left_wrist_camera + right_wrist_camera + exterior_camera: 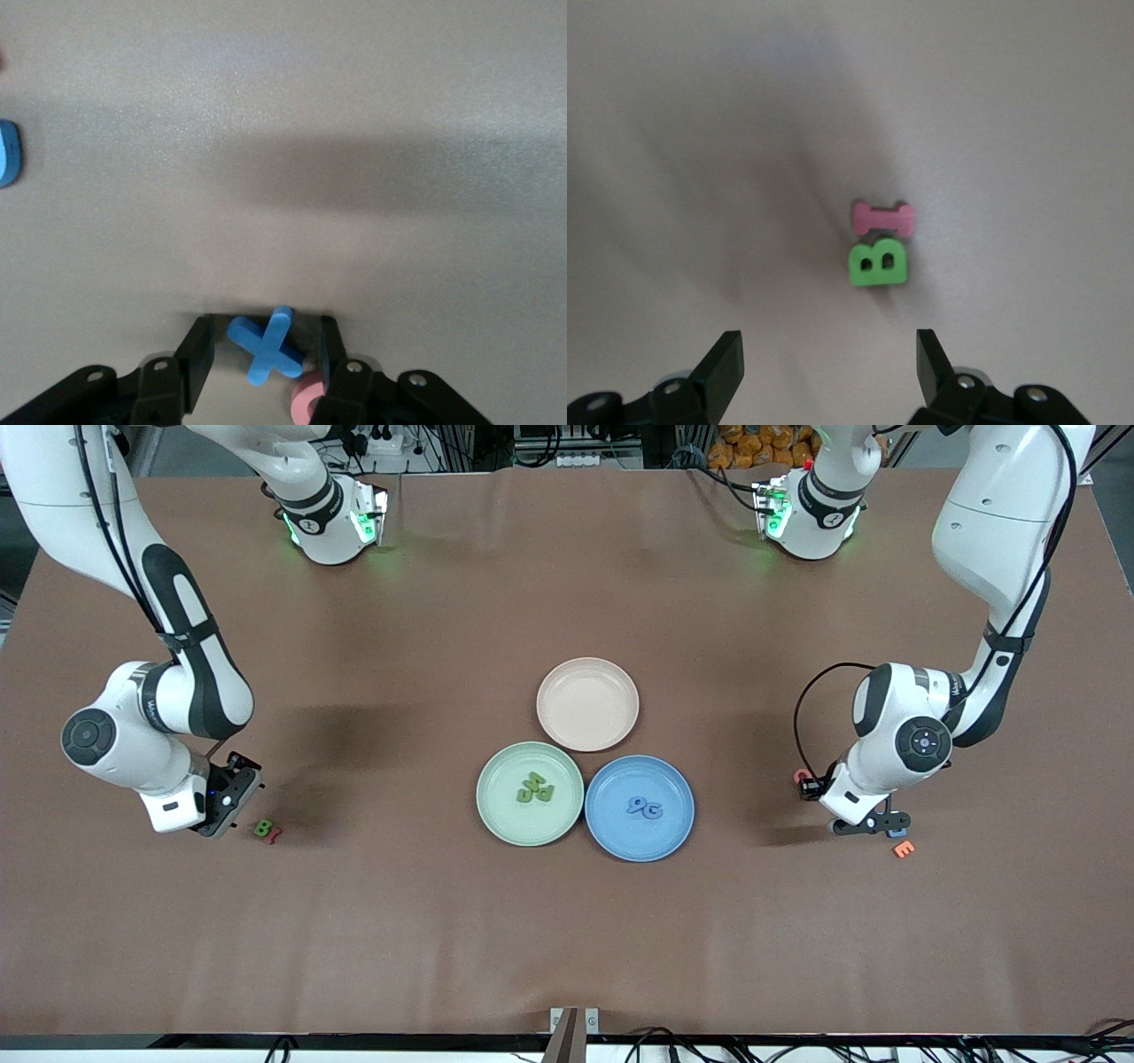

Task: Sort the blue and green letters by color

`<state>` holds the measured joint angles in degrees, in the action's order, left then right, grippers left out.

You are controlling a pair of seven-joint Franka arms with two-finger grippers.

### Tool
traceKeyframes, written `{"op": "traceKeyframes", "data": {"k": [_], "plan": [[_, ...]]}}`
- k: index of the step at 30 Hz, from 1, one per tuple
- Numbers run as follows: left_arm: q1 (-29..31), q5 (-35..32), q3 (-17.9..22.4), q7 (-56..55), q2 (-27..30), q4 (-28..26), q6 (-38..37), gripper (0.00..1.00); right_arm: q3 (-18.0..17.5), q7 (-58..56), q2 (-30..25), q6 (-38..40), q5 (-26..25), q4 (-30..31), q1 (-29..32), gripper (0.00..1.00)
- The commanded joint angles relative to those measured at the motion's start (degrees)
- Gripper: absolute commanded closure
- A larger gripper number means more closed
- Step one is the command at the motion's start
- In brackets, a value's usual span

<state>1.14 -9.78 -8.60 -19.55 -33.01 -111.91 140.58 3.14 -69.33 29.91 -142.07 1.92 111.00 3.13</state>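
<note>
Left gripper (264, 354) is down at the worktop (567, 921) near the left arm's end. Its fingers (197, 354) straddle the blue X (266, 345), jaws partly closed; whether the pads touch the X I cannot tell. A pink ring-shaped letter (306, 403) lies just beside the X, at one finger. Another blue letter (7, 152) sits apart from them at the edge of the left wrist view. An orange E (903, 849) lies on the worktop near this gripper, closer to the front camera.

Right gripper (829, 363) hangs low over the worktop at the right arm's end, jaws wide open, holding nothing. The green B (877, 261) lies flat just ahead of its fingers, touching a pink I-shaped piece (882, 217).

Three plates cluster mid-worktop. The green plate (496, 815) holds a pile of green letters (534, 787), overlapping, too small to read. The blue plate (620, 837), touching it on the side toward the left arm, holds two blue letters (644, 807), side by side. The beige plate (587, 704) sits farther from the front camera than both.
</note>
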Motion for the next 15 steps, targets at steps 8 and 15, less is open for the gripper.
{"op": "traceKeyframes", "data": {"k": [8,15], "plan": [[0.18,-0.85,-0.01,-1.81,1.1,-2.17,1.46,0.53,-0.15,-1.25,3.67,-0.76,0.63,-3.33,-0.06,0.16],[0.18,-0.85,-0.01,-1.81,1.02,-2.17,1.54,0.57,-0.15,-1.16,4.63,-0.76,0.98,-4.39,-0.32,0.16]]}}
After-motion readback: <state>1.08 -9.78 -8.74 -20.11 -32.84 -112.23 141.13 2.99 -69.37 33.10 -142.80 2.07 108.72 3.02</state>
